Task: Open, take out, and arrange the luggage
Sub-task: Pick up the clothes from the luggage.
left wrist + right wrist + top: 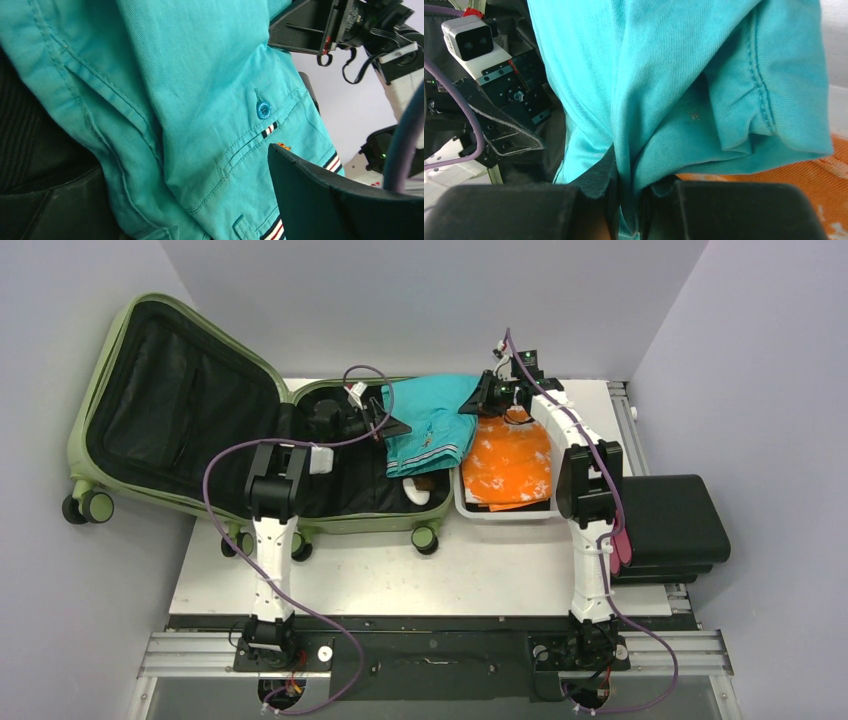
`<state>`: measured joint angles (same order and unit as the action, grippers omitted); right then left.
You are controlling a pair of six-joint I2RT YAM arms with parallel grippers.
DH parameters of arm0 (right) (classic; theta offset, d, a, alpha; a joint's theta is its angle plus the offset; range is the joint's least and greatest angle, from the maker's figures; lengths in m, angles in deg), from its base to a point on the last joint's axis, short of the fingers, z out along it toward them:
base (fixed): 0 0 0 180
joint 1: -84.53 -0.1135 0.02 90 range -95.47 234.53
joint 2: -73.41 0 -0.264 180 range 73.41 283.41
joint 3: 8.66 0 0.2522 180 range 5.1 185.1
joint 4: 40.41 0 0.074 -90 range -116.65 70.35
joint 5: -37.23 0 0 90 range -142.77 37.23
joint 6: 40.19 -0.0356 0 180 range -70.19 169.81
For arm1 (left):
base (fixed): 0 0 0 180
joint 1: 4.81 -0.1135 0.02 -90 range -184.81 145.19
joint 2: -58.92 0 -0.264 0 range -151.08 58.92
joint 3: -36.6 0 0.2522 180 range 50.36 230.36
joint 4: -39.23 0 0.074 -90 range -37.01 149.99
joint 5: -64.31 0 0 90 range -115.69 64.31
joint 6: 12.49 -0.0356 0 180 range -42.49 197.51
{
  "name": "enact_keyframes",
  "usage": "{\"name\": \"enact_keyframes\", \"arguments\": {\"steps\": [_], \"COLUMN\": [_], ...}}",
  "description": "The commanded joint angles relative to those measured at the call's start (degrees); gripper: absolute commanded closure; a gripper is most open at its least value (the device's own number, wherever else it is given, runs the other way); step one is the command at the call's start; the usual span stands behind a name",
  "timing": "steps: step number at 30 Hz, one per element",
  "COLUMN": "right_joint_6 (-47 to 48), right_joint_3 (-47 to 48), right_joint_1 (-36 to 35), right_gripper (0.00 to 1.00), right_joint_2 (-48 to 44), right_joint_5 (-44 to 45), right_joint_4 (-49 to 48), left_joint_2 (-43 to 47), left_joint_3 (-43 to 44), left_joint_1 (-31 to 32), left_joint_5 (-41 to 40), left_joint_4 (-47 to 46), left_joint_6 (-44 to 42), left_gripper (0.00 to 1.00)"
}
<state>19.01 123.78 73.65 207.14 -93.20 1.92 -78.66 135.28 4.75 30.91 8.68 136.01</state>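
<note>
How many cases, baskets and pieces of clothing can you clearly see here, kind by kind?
Cases: 2, the olive-green luggage and the black case
Baskets: 1, the white basket
Clothing: 2, the teal shorts and the orange garment
Total: 5

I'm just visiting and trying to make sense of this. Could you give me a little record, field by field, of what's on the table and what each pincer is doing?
Suitcase: olive-green, lying open, lid thrown back to the left
Shorts: teal, draped from the suitcase across to the basket
Basket: white, right of the suitcase, holds an orange cloth
Black case: to the right of the basket
Left pincer: open, beside the shorts
Right pincer: shut on the shorts
</note>
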Motion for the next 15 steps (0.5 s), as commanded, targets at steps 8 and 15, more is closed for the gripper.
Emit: {"name": "enact_keyframes", "arguments": {"steps": [8,15], "right_joint_6": [1.5,1.1], "right_joint_3": [1.3,1.8], "right_joint_1": [1.9,2.0], "right_gripper": [1.0,1.0], "right_joint_2": [0.3,0.3], "right_joint_5": [5.9,5.1], "right_joint_4": [-3.3,-3.0], "left_joint_2": [-7.8,-3.9], "left_joint_3": [6.4,4.5], "left_joint_1": [1.9,1.4], "left_joint_5": [4.6,4.8], "left_joint_4": [-35.7,-33.6], "left_joint_6": [31.4,30.7], "left_gripper": [0.27,0.9]}}
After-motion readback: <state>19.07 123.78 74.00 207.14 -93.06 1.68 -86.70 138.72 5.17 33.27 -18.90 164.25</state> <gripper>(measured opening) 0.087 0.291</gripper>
